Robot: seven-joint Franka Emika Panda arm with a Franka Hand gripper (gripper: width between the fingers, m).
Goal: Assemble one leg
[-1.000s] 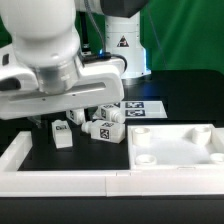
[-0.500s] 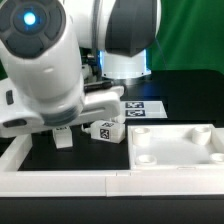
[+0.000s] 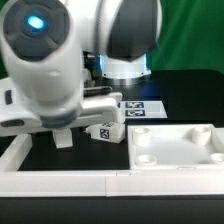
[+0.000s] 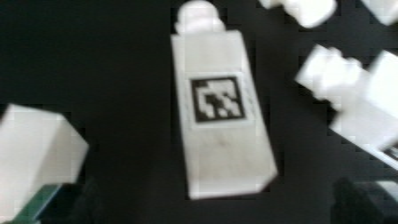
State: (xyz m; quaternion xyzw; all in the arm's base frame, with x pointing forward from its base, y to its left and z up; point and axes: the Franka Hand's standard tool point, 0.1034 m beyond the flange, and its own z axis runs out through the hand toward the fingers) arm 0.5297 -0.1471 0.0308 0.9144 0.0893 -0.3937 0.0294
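Gripper [image 4: 205,205] hangs spread wide above the black table [image 3: 195,105], a dark fingertip [image 4: 45,205] showing at either side. Towering over the scene, the robot arm [image 3: 45,70] fills the exterior view's left, with a square white panel [image 3: 175,145] at that view's right. Between the fingertips lies the leg [image 4: 217,110], flat, tag up, touched by neither, other white pieces [image 4: 36,150] close beside it.

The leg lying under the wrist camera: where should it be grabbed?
Probably mid-length on the leg, from straight above, jaws closing on its two long straight sides: it lies flat, tag upward, with room on both sides.
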